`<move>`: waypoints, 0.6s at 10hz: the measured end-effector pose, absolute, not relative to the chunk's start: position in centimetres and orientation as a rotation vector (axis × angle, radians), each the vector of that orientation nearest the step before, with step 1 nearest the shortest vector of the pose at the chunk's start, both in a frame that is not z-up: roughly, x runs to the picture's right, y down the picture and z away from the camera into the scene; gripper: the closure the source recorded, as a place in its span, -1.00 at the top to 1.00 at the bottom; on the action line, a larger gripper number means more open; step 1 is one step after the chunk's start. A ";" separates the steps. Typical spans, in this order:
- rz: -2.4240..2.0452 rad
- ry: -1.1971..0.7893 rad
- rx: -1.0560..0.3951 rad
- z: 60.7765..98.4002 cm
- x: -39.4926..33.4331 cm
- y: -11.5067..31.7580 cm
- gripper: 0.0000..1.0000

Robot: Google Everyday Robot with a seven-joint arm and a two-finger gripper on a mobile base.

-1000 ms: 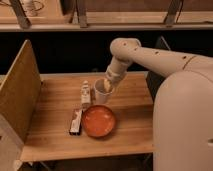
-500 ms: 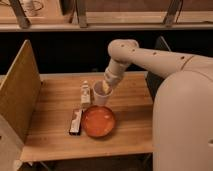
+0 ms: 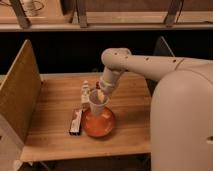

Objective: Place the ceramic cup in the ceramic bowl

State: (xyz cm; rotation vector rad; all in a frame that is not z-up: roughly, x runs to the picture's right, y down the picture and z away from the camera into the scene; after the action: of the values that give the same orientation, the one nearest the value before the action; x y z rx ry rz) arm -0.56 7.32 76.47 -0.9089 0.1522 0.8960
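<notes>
Now, look mid-frame: the hand point(image 3: 101, 96) sits at the end of the pale arm point(image 3: 145, 65), which reaches in from your right and bends downward over the wooden surface point(image 3: 55, 100). The hand is closed, clamped on the upper edge of the ceramic cup point(image 3: 97, 107).

Ceramic cup: off-white, slightly tapered, mouth up and close to upright. It hangs directly below the hand, over the rear part of the ceramic bowl point(image 3: 100, 127). You cannot tell from this angle whether its base touches the bowl's inside or is just clear of it.

Ceramic bowl: wide, shallow, glossy orange-red. It sits on the surface toward the front edge, near the middle of its width. The lower part of the cup overlaps the bowl's far rim in this view.

Neighbours on the surface:
- A flat dark-and-white package point(image 3: 76, 121) lies just left of the bowl, long side running front to back. It is very close to the rim, and contact is unclear.
- A slim white bottle point(image 3: 85, 92) stands upright behind the package and just left of the cup, apart from the hand.

A tall tan panel point(image 3: 20, 95) stands along the left edge of the surface, well apart from the bowl. The robot's bulky pale body point(image 3: 182, 120) fills the right side of your view and hides the surface's right end.
</notes>
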 end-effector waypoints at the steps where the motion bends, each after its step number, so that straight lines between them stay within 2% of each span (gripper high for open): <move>1: 0.897 0.162 -0.917 76.8 -0.3 7.9 -1.00; 6: 0.889 0.198 -0.920 77.7 0.2 9.1 -1.00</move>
State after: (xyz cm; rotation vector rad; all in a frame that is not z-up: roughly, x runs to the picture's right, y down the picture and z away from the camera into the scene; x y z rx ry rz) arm 0.20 9.10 77.71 -0.9202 0.1980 0.8892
